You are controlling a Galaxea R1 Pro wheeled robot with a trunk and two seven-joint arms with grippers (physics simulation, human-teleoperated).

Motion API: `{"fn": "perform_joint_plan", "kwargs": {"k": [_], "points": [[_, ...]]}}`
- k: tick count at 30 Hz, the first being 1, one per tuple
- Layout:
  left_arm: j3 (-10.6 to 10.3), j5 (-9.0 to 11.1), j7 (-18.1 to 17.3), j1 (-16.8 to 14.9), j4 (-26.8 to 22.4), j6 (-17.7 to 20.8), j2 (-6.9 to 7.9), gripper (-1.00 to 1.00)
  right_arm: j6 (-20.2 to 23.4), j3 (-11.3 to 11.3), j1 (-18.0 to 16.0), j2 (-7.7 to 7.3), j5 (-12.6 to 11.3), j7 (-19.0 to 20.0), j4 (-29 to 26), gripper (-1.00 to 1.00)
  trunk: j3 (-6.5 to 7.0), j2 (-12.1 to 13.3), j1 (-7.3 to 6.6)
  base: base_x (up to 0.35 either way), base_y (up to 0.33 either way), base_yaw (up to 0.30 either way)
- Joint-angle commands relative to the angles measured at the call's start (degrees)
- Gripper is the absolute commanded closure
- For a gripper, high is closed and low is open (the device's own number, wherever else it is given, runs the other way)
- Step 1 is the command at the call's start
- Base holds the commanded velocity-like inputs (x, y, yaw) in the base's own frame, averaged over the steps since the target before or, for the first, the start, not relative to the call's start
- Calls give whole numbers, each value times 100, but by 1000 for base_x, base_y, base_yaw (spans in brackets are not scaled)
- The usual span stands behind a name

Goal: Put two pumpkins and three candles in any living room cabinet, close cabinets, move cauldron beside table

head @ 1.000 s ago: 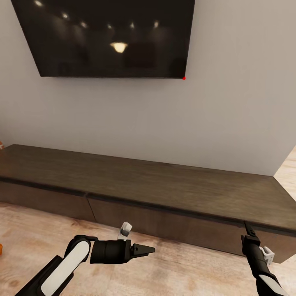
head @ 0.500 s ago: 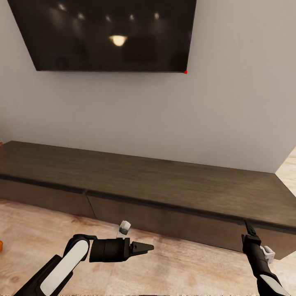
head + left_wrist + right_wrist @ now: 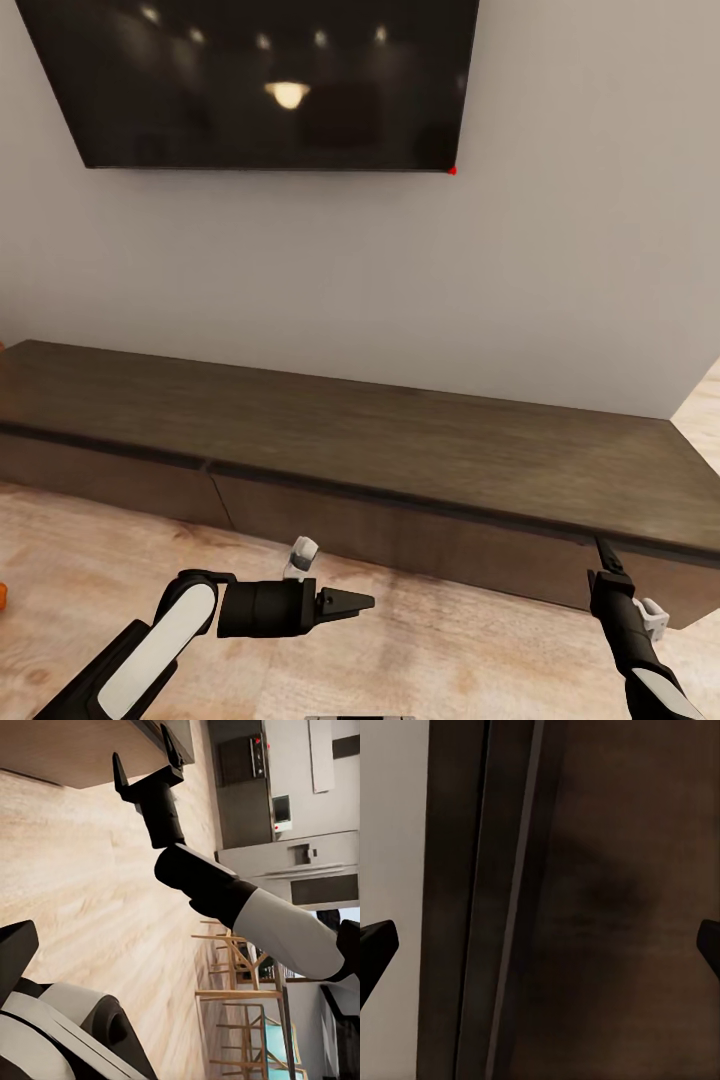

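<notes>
The cabinet (image 3: 400, 450) is a long, low dark brown unit running along the wall, and its front panels look closed. My right gripper (image 3: 600, 548) is open, its tips right at the dark groove under the cabinet's top edge near the right end. The left wrist view shows it from the side, the right gripper (image 3: 144, 761) with fingers spread at the cabinet's front (image 3: 75, 750). The right wrist view faces the cabinet's panel (image 3: 607, 900) close up. My left gripper (image 3: 365, 602) hovers over the floor in front of the cabinet, pointing right, open and empty. The candles and cauldron are out of view.
A large black TV (image 3: 270, 80) hangs on the grey wall above the cabinet. Light wood floor (image 3: 450, 660) lies in front. An orange sliver (image 3: 2, 595) shows at the floor's left edge. A fridge (image 3: 300, 862) and wooden chairs (image 3: 240, 1005) stand far off.
The whole picture has shifted up a little, so the camera moved. Both arms keep the same pose, with the right gripper still at the cabinet's front edge.
</notes>
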Motion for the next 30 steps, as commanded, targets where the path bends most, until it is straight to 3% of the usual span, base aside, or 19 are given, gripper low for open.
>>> {"fn": "perform_joint_plan", "kwargs": {"k": [1,30], "points": [[-6,-12,-26,-5,-6,7,3,-100,37,5,-3,-1,-55,24,6,-100,-5,-2,-1,0,0,0],[3,-12,-26,-5,-80,7,11,-100,41,13,-3,-10,-54,160,-29,-100,-5,-2,-1,9,0,0]]}}
